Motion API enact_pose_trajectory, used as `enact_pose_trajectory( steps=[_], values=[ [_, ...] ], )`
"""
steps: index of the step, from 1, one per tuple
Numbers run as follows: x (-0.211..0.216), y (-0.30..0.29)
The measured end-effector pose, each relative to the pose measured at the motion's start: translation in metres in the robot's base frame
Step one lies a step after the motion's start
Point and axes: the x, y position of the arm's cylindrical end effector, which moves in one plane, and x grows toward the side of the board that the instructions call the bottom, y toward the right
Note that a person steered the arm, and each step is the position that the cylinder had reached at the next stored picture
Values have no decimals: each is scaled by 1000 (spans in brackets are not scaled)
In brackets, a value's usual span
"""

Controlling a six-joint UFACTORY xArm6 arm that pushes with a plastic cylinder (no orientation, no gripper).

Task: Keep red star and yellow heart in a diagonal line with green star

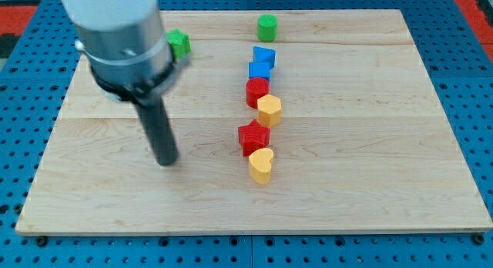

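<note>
The red star [253, 137] lies near the board's middle, touching the yellow heart [261, 165] just below it. The green star [179, 43] lies near the view's top left, partly hidden behind the arm. My tip [166, 162] rests on the board well to the left of the red star and yellow heart, about level with the heart, and well below the green star.
A column runs up from the red star: a yellow hexagon-like block [269, 110], a red block [256, 91], two blue blocks [259, 70] [264, 56], and a green cylinder [266, 26] at the top. The wooden board [370, 145] sits on blue pegboard.
</note>
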Motion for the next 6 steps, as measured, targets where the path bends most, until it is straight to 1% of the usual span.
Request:
enact_pose_trajectory(
  steps=[2,3,4,5,6],
  values=[
    [82,59],
    [77,143],
    [28,142],
    [1,141],
    [-12,98]
  ],
)
